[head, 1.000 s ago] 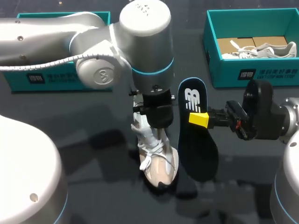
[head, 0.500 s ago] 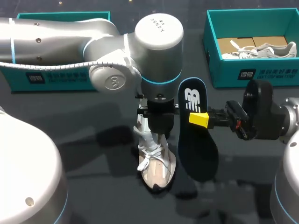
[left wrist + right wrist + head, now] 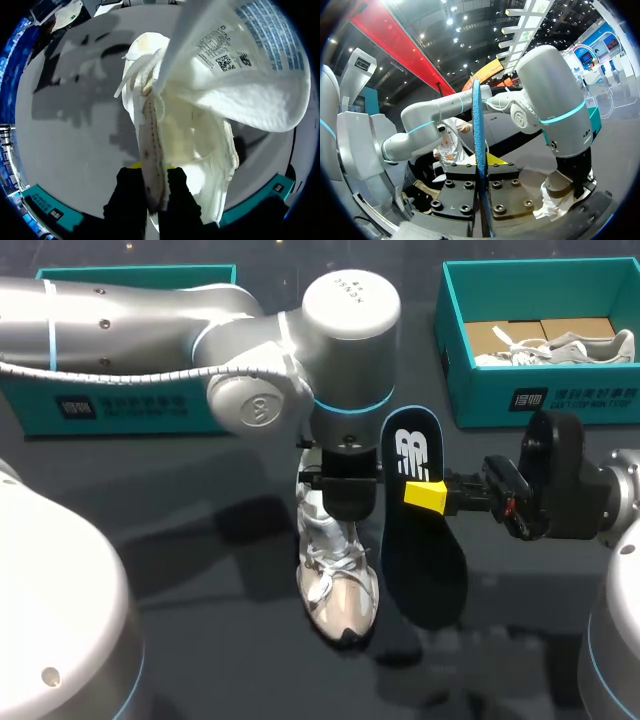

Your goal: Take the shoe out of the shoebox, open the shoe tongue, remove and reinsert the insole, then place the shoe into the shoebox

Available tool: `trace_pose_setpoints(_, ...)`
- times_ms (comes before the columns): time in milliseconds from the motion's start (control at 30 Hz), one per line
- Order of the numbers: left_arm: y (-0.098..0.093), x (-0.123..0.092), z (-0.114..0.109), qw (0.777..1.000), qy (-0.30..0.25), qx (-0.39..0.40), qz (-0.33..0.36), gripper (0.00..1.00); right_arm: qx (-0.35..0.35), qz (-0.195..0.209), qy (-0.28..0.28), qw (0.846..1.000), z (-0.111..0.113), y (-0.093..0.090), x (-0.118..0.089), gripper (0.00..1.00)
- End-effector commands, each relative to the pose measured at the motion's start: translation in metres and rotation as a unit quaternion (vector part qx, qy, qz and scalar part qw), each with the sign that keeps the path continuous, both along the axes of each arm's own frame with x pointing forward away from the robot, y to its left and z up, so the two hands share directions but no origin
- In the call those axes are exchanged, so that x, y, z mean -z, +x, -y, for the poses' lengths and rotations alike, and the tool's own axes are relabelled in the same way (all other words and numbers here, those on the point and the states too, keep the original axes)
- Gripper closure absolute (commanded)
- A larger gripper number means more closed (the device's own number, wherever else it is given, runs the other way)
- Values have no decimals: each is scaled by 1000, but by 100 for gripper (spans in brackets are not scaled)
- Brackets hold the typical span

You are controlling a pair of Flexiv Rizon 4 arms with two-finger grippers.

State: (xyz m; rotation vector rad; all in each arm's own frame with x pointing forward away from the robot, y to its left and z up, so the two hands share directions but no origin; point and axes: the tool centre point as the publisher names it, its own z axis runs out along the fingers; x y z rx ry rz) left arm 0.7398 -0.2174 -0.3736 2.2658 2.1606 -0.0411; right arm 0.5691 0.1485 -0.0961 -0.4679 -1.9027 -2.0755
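Observation:
A pale beige shoe point(image 3: 340, 592) with white laces sits at the table's middle, toe toward the front edge. My left gripper point(image 3: 339, 522) is over its heel end. In the left wrist view my left gripper point(image 3: 150, 169) is shut on the shoe's side wall point(image 3: 152, 140), and the white tongue point(image 3: 250, 70) is folded open beside it. A dark navy insole point(image 3: 425, 560) with a white logo is held up in the air just right of the shoe, with my right gripper point(image 3: 425, 495) shut on it. In the right wrist view the insole point(image 3: 478, 130) is edge-on between the fingers of my right gripper point(image 3: 481, 167).
A teal shoebox point(image 3: 520, 395) at the back right holds a second pale shoe point(image 3: 560, 345). Another teal shoebox point(image 3: 120, 405) stands at the back left, partly behind my left arm. Dark bare table lies in front of the shoe.
My left arm has swung to the right, carrying the shoe a little rightward and turning it straighter, closer to the insole. The right arm and insole have stayed still.

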Motion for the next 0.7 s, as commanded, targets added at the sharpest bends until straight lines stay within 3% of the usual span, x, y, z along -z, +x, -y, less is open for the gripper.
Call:
trace_pose_setpoints(33, 2, 11, 8, 1000, -1, 10, -5, 100, 3, 0, -1, 1000, -1, -4, 0, 100)
trace_pose_setpoints(400, 4, 24, 16, 1000, -9, 24, -7, 100, 3, 0, -1, 1000, -1, -4, 0, 100)
trace_pose_setpoints(700, 4, 20, 21, 999, -23, 38, -10, 100, 3, 0, -1, 1000, -1, -4, 0, 100)
